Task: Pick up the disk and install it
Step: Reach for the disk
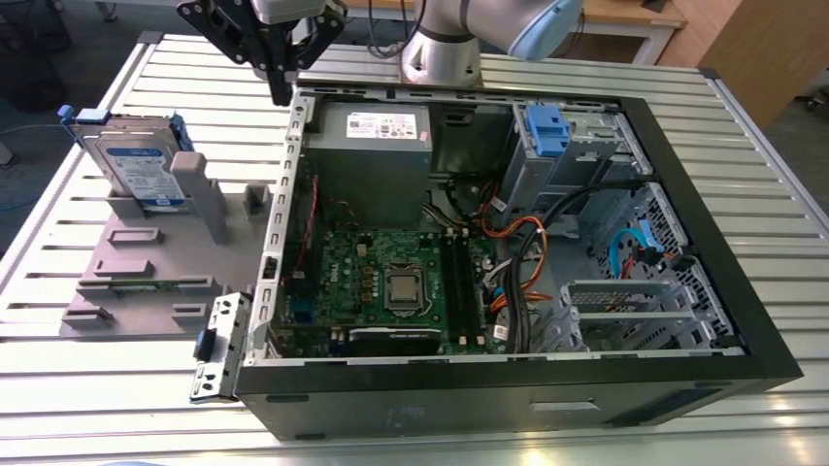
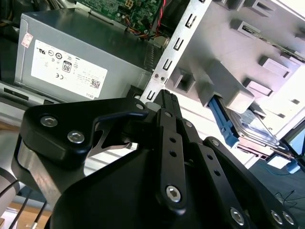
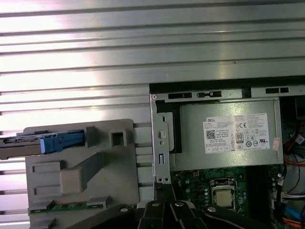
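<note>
- The disk point(image 1: 140, 170) stands on its edge in a slot of the grey holder point(image 1: 155, 282), at the exterior view's left and outside the computer case point(image 1: 518, 398). One post of the holder stands just in front of its labelled face.
- The gripper point(image 1: 279, 95) hangs over the case wall nearest to the holder, well apart from the disk. Its two fingers are pressed together and they carry nothing.
- I judge the disk to be stiff and rather heavy for its size. The metal faces look smooth, so it may slip, and a knock could damage it.
- The best hold seems to be across its thickness at the free upper edge, on the blue frame point(image 2: 221, 119), because the lower part sits in the slot.
- Above the disk the room is open. The posts are close beside it, so there is little room sideways.
- Inside the case, the power supply point(image 1: 369, 146) and the drive cage point(image 1: 545, 131) stand near each other, with cables point(image 1: 518, 262) just beside the cage. The sheet-metal edges there leave only narrow room.
</note>
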Tool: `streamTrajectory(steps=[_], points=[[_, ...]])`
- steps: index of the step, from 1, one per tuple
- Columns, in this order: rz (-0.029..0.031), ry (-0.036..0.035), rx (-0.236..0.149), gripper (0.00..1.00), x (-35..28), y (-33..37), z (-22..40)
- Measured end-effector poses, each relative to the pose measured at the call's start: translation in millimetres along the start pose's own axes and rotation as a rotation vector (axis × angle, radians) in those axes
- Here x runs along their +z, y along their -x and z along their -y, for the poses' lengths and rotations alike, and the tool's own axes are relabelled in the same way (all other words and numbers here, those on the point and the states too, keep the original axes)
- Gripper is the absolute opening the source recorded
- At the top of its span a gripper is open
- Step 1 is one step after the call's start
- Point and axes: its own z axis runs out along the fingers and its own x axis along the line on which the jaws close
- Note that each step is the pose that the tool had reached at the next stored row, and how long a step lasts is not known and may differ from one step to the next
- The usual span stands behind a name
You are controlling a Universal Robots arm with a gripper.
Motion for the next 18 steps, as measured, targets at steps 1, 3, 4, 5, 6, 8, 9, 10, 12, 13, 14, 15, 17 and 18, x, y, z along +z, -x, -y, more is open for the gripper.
streamTrajectory(steps=[1,3,4,5,6,8,9,10,12,13,14,15,17,18], points=[[-0.0029,-0.0021,0.000,0.11,0.0,-0.1,0.0],[-0.0096,-0.0057,0.000,0.11,0.1,-0.4,0.0],[-0.0136,-0.0072,0.000,0.11,0.0,-0.5,0.0],[-0.0175,-0.0079,0.000,0.11,0.1,-0.6,0.0],[-0.0204,-0.0081,0.001,0.11,0.1,-0.7,0.0],[-0.0220,-0.0084,0.001,0.11,0.0,-0.8,0.0],[-0.0221,-0.0084,0.001,0.11,0.0,-1.0,0.0],[-0.0221,-0.0084,0.001,0.11,0.0,-1.2,0.1],[-0.0219,-0.0083,0.001,0.11,0.0,-2.2,0.2],[-0.0220,-0.0083,0.001,0.11,0.0,-2.6,0.2],[-0.0220,-0.0082,0.001,0.11,0.0,-3.0,0.2],[-0.0220,-0.0083,0.001,0.11,0.0,-3.4,0.2],[-0.0220,-0.0083,0.001,0.11,0.0,-3.7,0.3],[-0.0220,-0.0083,0.001,0.11,0.0,-3.7,0.3]])
